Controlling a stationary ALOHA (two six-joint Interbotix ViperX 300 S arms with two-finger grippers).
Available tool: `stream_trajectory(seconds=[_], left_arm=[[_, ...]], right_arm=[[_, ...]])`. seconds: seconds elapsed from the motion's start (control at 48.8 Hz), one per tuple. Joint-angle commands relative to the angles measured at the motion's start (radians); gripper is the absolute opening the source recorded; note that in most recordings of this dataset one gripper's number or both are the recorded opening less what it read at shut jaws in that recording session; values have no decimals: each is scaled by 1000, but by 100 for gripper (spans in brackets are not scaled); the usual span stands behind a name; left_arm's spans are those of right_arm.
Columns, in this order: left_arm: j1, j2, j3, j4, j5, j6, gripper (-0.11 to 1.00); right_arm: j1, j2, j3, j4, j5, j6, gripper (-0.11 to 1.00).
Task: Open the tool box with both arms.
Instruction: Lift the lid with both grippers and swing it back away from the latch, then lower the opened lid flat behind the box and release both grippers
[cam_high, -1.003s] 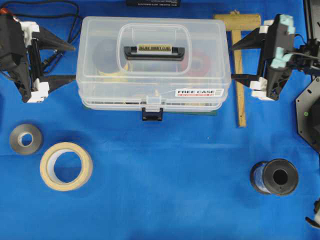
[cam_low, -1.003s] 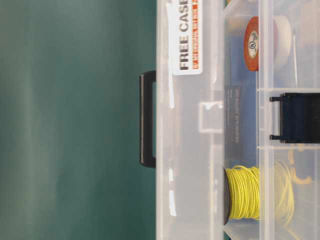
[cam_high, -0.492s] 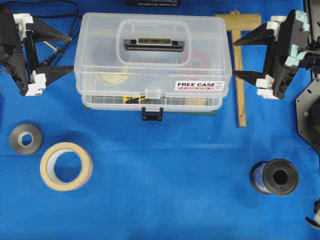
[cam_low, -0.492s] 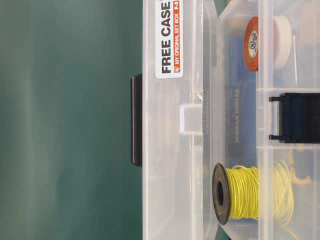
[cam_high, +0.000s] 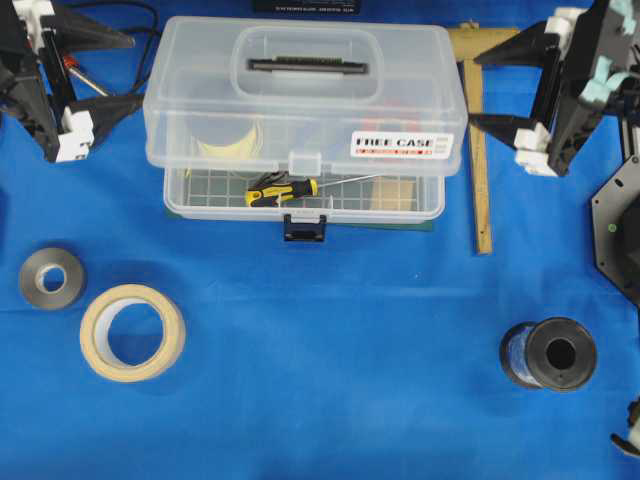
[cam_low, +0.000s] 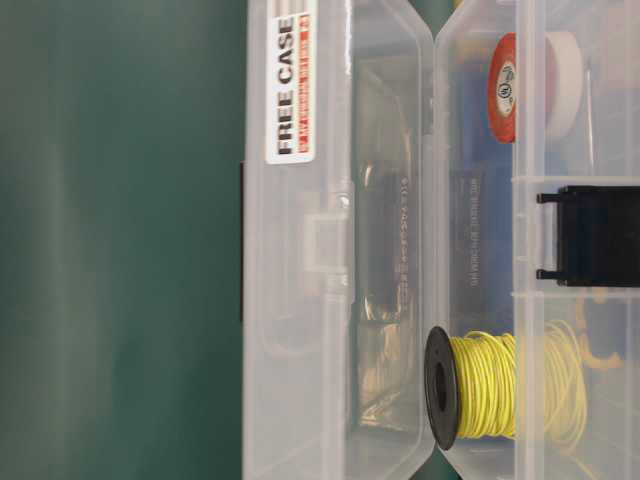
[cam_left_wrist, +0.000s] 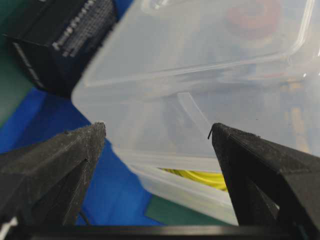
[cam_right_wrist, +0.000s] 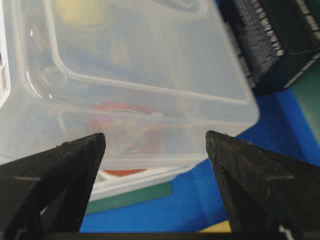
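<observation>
The clear tool box (cam_high: 300, 110) stands at the back middle of the blue cloth. Its lid (cam_high: 200, 90) is lifted at the front and tilted back, with the black handle (cam_high: 307, 66) on top. The base (cam_high: 400, 205) shows a gridded floor, a yellow-black screwdriver (cam_high: 283, 189) and the black latch (cam_high: 304, 227). My left gripper (cam_high: 135, 70) is open at the lid's left end and my right gripper (cam_high: 475, 90) is open at its right end. The left wrist view shows open fingers (cam_left_wrist: 156, 129) facing the lid (cam_left_wrist: 200, 75); the right wrist view shows the same (cam_right_wrist: 155, 136). The table-level view shows the raised lid (cam_low: 340, 250).
A wooden mallet (cam_high: 480, 150) lies right of the box, under the right gripper. A masking tape roll (cam_high: 132, 332) and a grey roll (cam_high: 52, 278) lie front left. A black spool (cam_high: 550, 353) stands front right. A yellow wire spool (cam_low: 480, 385) sits inside the box.
The lid has swung up and back from nearly closed, baring the screwdriver and the gridded floor. Both grippers have moved toward the back with the lid's ends, still open.
</observation>
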Motion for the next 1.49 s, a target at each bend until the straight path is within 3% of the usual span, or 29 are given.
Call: stream_trajectory(seconds=[0.0,0.43,1.475], left_arm=[[20,0,-26,-2,-28,-2,91],[109,41,-44,-2,-133,-2,91],[245,219,-144,-3,-204,-2,91]], right_arm=[[-23,5,-40,3,-41,8,82],[-120,31,-46,3,-123,9,82],[-275,210,-121,5,-221,9,82]])
